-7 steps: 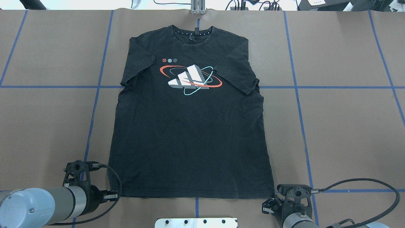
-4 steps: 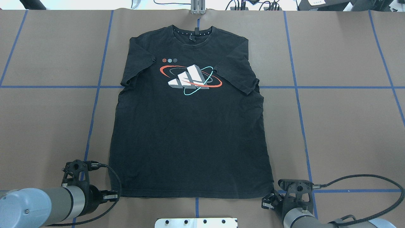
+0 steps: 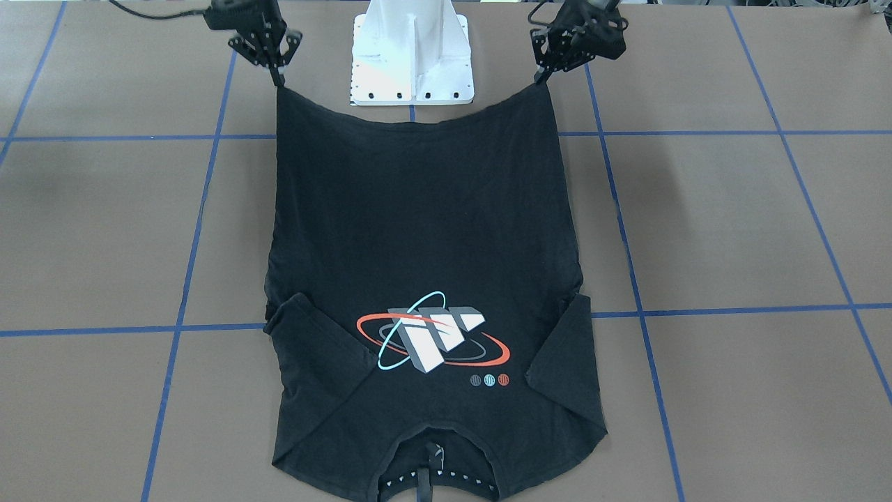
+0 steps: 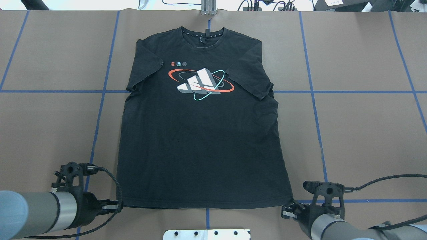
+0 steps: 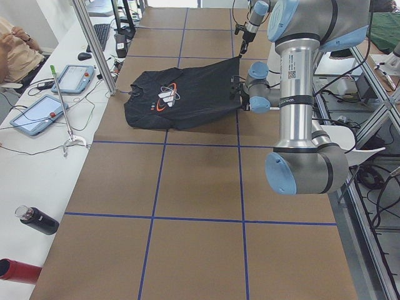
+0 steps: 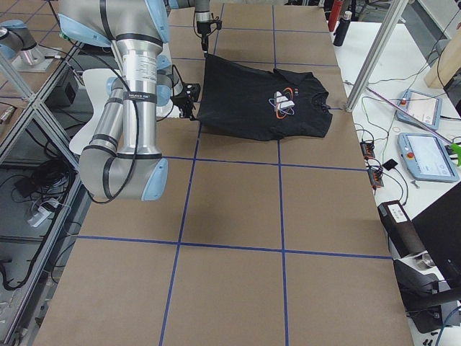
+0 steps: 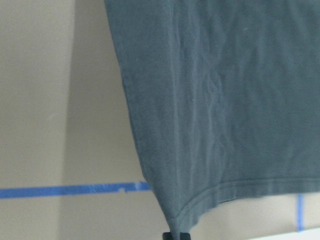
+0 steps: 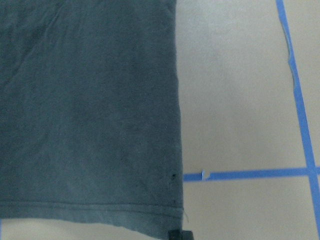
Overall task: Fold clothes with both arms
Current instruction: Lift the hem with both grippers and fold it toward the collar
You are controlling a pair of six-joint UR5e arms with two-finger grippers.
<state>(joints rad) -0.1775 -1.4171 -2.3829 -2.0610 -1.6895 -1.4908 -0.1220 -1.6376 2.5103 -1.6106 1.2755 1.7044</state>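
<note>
The black T-shirt point(image 4: 200, 140) lies graphic side up on the brown table, collar at the far edge and both sleeves folded in over the chest. My left gripper point(image 4: 115, 206) is shut on the hem's near left corner. My right gripper point(image 4: 289, 209) is shut on the near right corner. In the front-facing view the left gripper point(image 3: 540, 78) and the right gripper point(image 3: 279, 78) hold both corners up off the table, and the hem sags between them. The left wrist view shows the pinched corner of the shirt point(image 7: 176, 227); the right wrist view shows its pinched corner point(image 8: 172, 227).
The white pedestal base point(image 3: 411, 52) stands just behind the hem. Blue tape lines point(image 4: 312, 91) cross the table. A metal post point(image 4: 208, 8) stands beyond the collar. Tablets point(image 5: 37, 115) and bottles point(image 5: 37, 222) lie on the operators' side bench.
Both grippers have risen and drawn slightly outward and back with the hem corners in them. The near hem is pulled tauter. The rest of the shirt has not shifted.
</note>
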